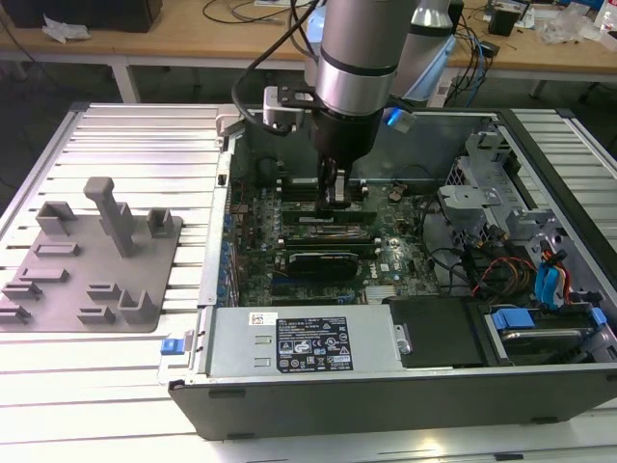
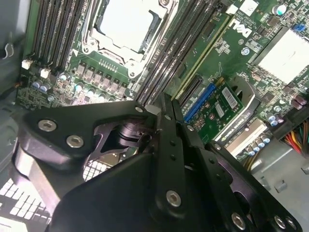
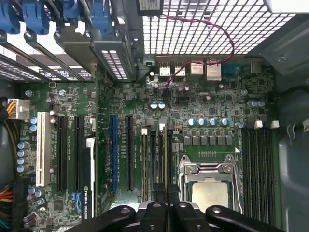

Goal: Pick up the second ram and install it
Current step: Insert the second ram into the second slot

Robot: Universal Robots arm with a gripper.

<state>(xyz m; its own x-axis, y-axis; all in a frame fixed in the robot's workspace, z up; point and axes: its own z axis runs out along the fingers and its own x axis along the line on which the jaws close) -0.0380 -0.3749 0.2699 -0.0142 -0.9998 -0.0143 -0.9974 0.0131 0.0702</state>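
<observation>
Looking at the exterior view, you have the arm reaching straight down into the open computer case. The gripper sits low over the motherboard, at the memory slots near the black expansion card. The grey fixture plate lies on the slatted table, outside the case and well off to the exterior view's left. The power supply sits along the near wall of the case. Turning to the second wrist view, you can see the two black fingers closed to a thin slit. Their tips meet at the second ram near the middle of its length, above the board beside the CPU socket. You cannot tell from here whether the tips pinch the stick's edge or only rest on it. In the first wrist view, the gripper shows the same closed pose. The second ram is at the fingertips above the board, between the CPU socket and the long expansion slots. Its far end is free and its near end reaches past the fingertips. Another stick stands in a slot near it, on the side away from the socket.
</observation>
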